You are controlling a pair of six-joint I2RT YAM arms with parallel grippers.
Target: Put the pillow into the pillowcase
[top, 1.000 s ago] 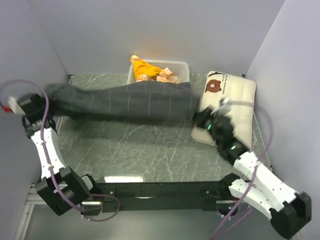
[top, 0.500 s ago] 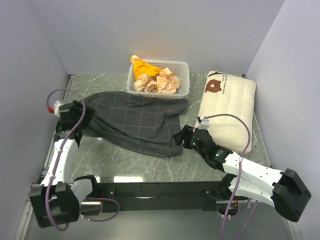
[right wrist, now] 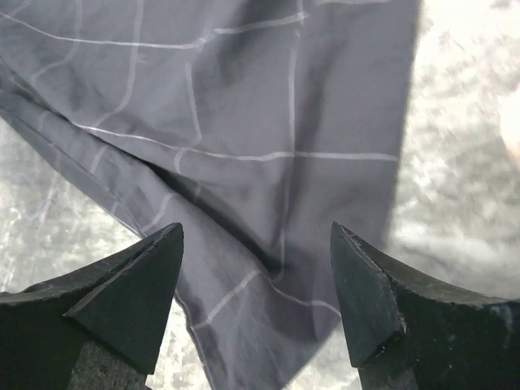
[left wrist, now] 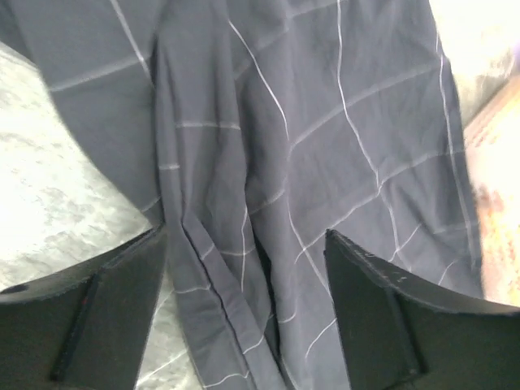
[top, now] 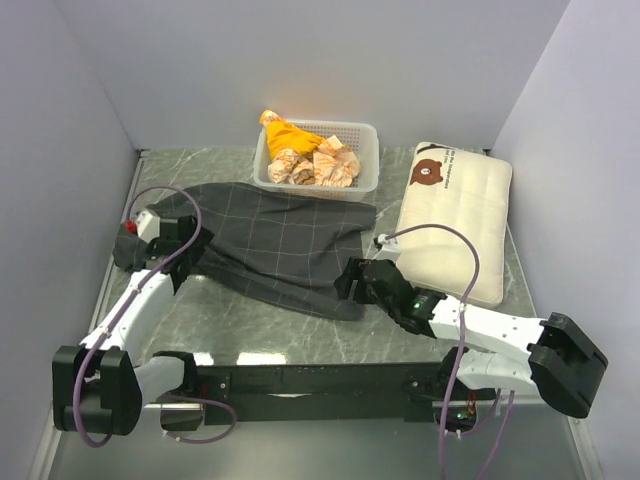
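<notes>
Both grippers stand spread over opposite ends of the pillowcase point(top: 275, 245); the pillow point(top: 455, 220) is not yet inside it.

The left gripper point(left wrist: 244, 240) has its jaws wide apart, with a bunched ridge of dark checked cloth running under the gap. The right gripper point(right wrist: 256, 231) is just as open over the case's corner, where a folded hem slants beneath it. Neither is pinching anything. The case lies slack and creased on the marbled table point(top: 300, 320), thin and limp. The pillow, plump and quilted with a bear face, lies off to the right gripper's outer side, near the case but apart from it. To my eye the job now is finding the mouth. Each gripper should nip a single layer at the open edge, not the whole fold, and draw the layers apart so the opening gapes toward the pillow.
</notes>
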